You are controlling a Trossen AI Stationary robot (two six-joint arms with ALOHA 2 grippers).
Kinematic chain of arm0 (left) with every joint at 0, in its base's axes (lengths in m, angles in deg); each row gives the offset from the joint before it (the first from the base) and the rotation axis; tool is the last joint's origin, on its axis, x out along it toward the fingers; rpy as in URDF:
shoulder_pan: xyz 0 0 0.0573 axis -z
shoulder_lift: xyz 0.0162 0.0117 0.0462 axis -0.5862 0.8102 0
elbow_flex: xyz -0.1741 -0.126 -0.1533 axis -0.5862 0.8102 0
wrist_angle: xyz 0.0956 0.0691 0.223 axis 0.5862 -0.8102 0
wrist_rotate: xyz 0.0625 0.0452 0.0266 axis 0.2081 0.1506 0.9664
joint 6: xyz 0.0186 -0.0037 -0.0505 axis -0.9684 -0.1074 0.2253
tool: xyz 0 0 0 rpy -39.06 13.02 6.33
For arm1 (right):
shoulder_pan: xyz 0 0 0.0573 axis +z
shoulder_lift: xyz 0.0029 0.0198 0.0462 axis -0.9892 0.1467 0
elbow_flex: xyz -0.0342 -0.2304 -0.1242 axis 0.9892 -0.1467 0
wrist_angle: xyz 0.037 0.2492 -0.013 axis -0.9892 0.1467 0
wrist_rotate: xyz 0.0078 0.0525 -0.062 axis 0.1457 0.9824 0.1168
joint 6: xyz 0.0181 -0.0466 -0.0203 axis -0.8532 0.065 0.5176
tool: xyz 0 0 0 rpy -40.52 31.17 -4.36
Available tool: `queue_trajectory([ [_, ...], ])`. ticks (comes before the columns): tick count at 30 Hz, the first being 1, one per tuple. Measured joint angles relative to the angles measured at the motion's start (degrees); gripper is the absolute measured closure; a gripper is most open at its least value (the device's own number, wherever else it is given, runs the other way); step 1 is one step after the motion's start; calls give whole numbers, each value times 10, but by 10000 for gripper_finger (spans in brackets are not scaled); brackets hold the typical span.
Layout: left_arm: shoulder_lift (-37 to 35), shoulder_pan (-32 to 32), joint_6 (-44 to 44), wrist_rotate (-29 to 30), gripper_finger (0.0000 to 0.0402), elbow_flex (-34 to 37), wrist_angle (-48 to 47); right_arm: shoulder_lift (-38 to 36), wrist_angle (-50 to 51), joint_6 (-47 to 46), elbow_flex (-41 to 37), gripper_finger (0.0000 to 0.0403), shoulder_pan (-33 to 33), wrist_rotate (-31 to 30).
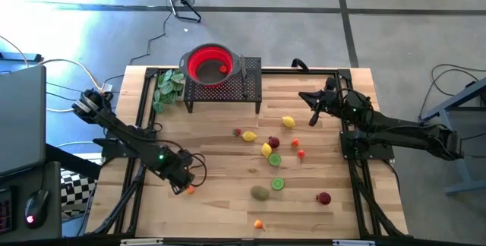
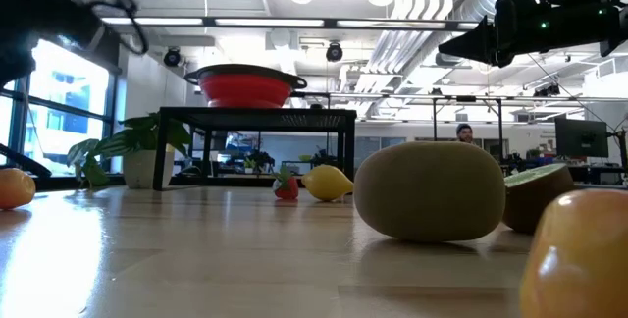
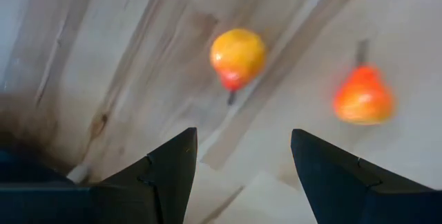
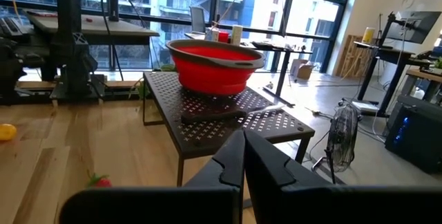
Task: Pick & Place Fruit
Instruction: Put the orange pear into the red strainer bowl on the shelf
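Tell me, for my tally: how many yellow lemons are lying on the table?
3. One lemon lies toward the right arm's side, in front of the black stand. Another lemon sits mid-table beside a green lime half. More may hide under the arms.

Colours across the pale striped wooden table (image 1: 228, 216)

Red collapsible bowl (image 1: 209, 64) on black perforated metal stand (image 1: 247, 86), twelve o'clock; yellow plastic lemon (image 1: 288, 121); brown kiwi (image 1: 260, 193).

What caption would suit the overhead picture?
Left gripper hangs open over an orange fruit; the right gripper waits shut near the red bowl on its black stand.
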Motion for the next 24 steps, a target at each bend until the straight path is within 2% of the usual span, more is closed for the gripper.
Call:
queue_trajectory([
  [11, 0, 6, -26, -7, 172, 85, 120, 0, 1, 0, 0, 399, 0, 0],
  [20, 0, 6, -28, -3, 172, 107, 127, 0, 1, 0, 0, 399, 0, 0],
  [24, 0, 6, -30, 22, 172, 111, 134, 0, 2, 0, 0, 399, 0, 0],
])
